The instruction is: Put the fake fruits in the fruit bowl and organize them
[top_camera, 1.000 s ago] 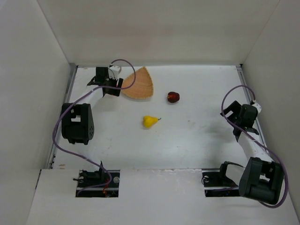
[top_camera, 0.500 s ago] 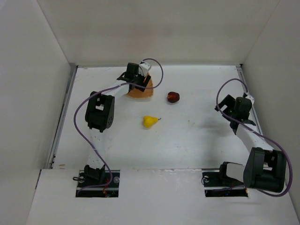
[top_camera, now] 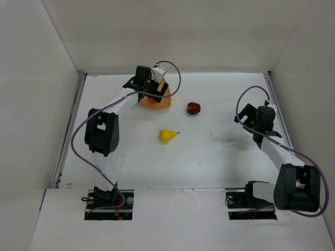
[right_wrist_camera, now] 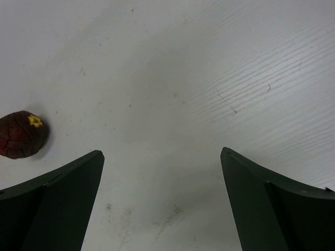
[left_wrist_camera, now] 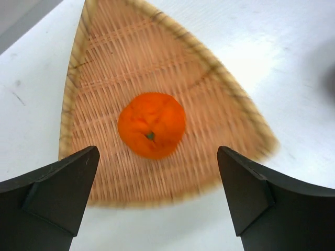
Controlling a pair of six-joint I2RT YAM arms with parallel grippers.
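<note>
The left gripper (left_wrist_camera: pixel 158 154) hung released above the bowl, its two dark fingers (left_wrist_camera: pixel 57 193) spread wide and grasping nothing. In the left wrist view, a round orange plastic fruit (left_wrist_camera: pixel 152 124) lay between and beyond the fingertips, clear of both. It rested on the floor of the shallow tan woven bowl (left_wrist_camera: pixel 70 104), which was shaped like a rounded triangle. The orange sat roughly in the middle of the bowl, its small dark stem mark facing the camera. In the top view, the left gripper (top_camera: pixel 156 87) covered most of the bowl (top_camera: pixel 158 103) near the back edge of the white table (top_camera: pixel 220 151), just left of centre.

The right gripper (right_wrist_camera: pixel 162 154) was also released, its dark fingers (right_wrist_camera: pixel 52 198) wide apart over bare table with nothing between them. In the right wrist view, a dark red plastic apple (right_wrist_camera: pixel 22 134) with a yellow spot on its end lay at the left edge. It was on the table, outside the fingers and apart from them. From above, the right gripper (top_camera: pixel 251 118) hung over the right side of the table, well apart from the apple (top_camera: pixel 193 108), which lay just right of the bowl without touching it. A yellow plastic pear (top_camera: pixel 167 135) lay on its side nearer the arm bases, its stem pointing right, apart from both apple and bowl.
</note>
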